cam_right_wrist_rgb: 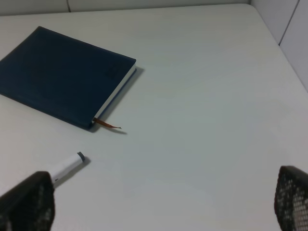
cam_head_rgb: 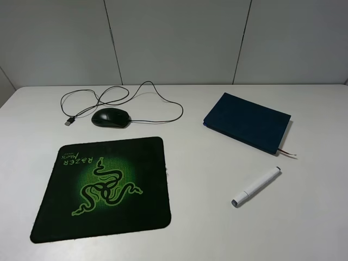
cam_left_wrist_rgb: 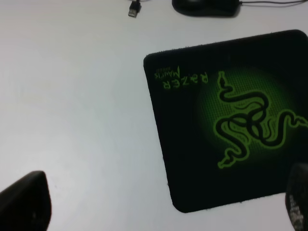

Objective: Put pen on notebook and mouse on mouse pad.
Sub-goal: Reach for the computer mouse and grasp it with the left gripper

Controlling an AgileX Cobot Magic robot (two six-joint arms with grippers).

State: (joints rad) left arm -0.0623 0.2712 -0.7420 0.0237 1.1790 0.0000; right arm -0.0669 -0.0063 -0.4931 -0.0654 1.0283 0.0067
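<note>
Plainly no step is done yet: both jaws stand apart, empty; mouse [cam_head_rgb: 111, 117] lies on the counter [cam_head_rgb: 201, 163] just beyond the pad [cam_head_rgb: 103, 187], pen [cam_head_rgb: 256, 187] near the notebook [cam_head_rgb: 247, 122]; next, I judge, each arm must descend and grasp

Your high camera looks down from the near side across the whole white table [cam_head_rgb: 206, 228] toward the grey wall [cam_head_rgb: 174, 38]. Your left wrist camera hangs closer, angled over the mouse pad [cam_left_wrist_rgb: 192, 159], with the mouse [cam_left_wrist_rgb: 207, 6] at the frame edge — both shared with the high view. Your right wrist camera faces the notebook [cam_right_wrist_rgb: 57, 72] and pen [cam_right_wrist_rgb: 70, 166], also seen from above.
</note>
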